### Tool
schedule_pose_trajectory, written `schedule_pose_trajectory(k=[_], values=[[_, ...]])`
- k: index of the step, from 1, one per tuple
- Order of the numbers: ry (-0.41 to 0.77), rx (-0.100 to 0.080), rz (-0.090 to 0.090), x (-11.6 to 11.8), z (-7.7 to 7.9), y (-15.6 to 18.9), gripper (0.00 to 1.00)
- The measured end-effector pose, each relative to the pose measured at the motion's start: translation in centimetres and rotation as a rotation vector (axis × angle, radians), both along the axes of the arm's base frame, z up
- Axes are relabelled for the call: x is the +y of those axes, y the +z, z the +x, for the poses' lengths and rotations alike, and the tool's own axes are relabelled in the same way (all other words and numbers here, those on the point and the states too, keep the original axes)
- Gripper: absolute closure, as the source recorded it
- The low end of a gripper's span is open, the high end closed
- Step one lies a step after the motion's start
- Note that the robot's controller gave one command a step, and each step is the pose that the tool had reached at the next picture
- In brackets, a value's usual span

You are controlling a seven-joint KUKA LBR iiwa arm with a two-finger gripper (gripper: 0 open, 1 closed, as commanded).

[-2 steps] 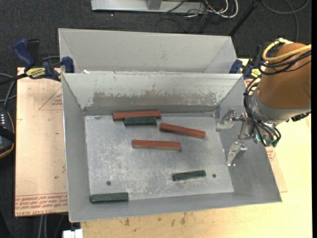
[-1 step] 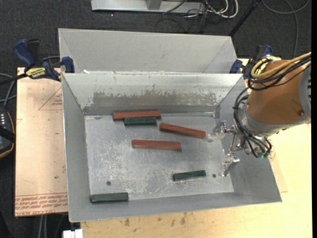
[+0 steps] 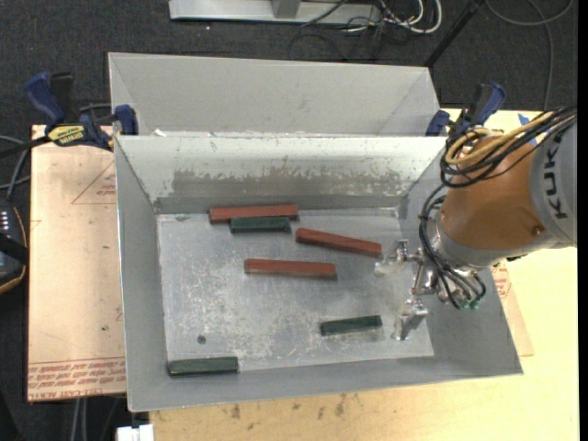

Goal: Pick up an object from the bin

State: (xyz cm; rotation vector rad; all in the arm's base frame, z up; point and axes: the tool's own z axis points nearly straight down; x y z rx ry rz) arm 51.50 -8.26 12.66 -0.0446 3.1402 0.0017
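— Where was the gripper [image 3: 404, 290]?
— Low by the right wall of the bin [image 3: 138, 274], its fingers spread wide with nothing between them.
— What lay closest to it?
— The near green bar [image 3: 350, 325]. It lay flat on the floor just left of the gripper's front finger. The tilted red bar [image 3: 337, 243] ended just left of its back finger.
— And farther from the gripper?
— The middle red bar [image 3: 289, 267] lay well to its left. Beyond that, towards the back wall, the back red bar [image 3: 254, 213] lay side by side with the small green bar [image 3: 260, 225]. The corner green bar [image 3: 202, 367] was farthest from the gripper, at front left.
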Motion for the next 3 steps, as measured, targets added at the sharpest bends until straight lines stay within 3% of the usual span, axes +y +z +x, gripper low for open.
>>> schedule_pose_trajectory(k=[1, 2, 3], values=[[0.07, -0.024, -0.003, 3.2, -1.6, -4.9, 1.0], [0.071, -0.024, -0.003, 3.2, -1.6, -4.9, 1.0], [0.104, -0.008, -0.002, 2.9, -0.5, 14.2, 1.0]])
